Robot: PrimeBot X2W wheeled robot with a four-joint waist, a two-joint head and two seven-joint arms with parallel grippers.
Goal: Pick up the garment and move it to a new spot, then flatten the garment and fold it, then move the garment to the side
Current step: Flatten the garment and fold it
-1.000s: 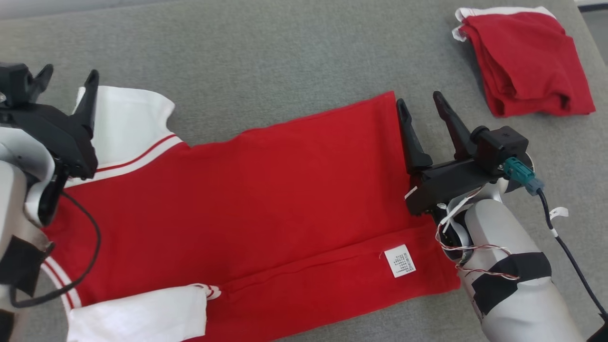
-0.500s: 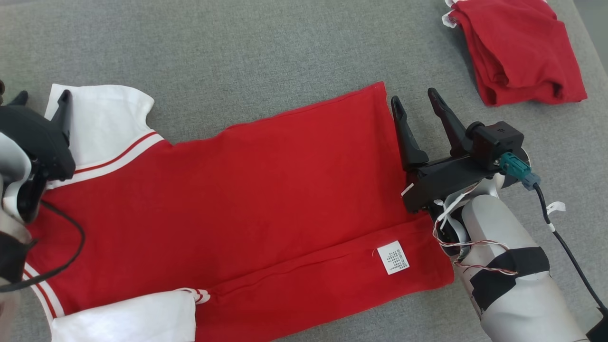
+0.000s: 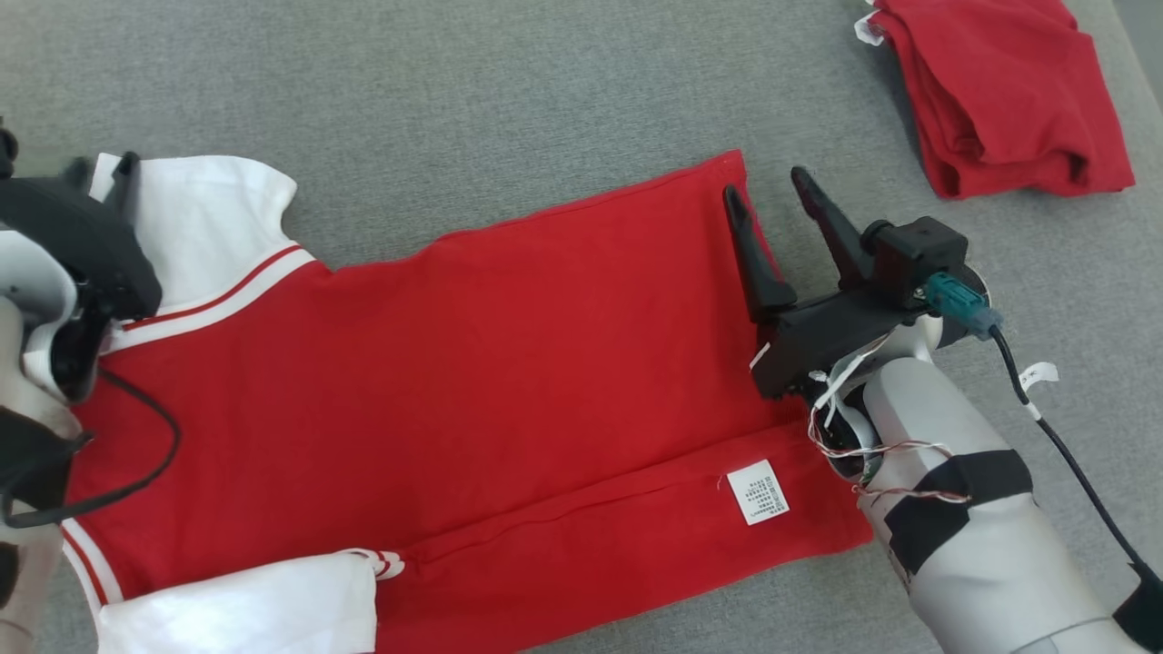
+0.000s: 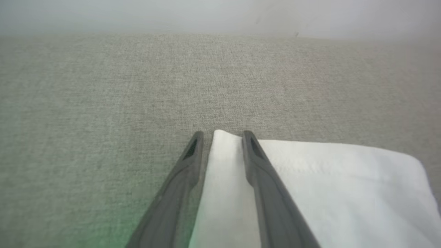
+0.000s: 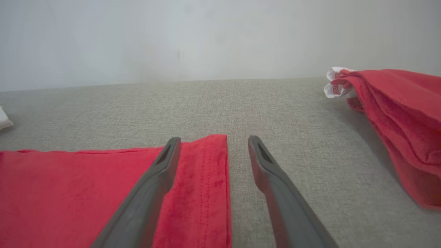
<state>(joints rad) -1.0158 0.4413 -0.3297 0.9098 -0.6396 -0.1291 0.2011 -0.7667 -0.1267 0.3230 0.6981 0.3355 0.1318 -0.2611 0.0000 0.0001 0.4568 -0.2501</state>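
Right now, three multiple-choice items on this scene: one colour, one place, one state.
1. The sleeves of the flat red cotton shirt are: A white; B blue; C black.
2. The folded red cloth pile lies: A on the shirt; B far right on the grey fabric surface; C in a claw.
3. The right claw is: A shut on the shirt; B open astride the shirt's edge; C shut, empty.
Key: A, both sleeves show white; B, the pile sits apart from the shirt; B, its fingers stand apart, one over red cloth, one over grey.

Pale grey right forearm [image 3: 977, 554] banded with black tape [image 3: 954, 495]; teal connector [image 3: 959, 304], black cable [image 3: 1072, 472], loose twisted wires [image 3: 872, 450]; dark tapered fingers [image 3: 750, 259].
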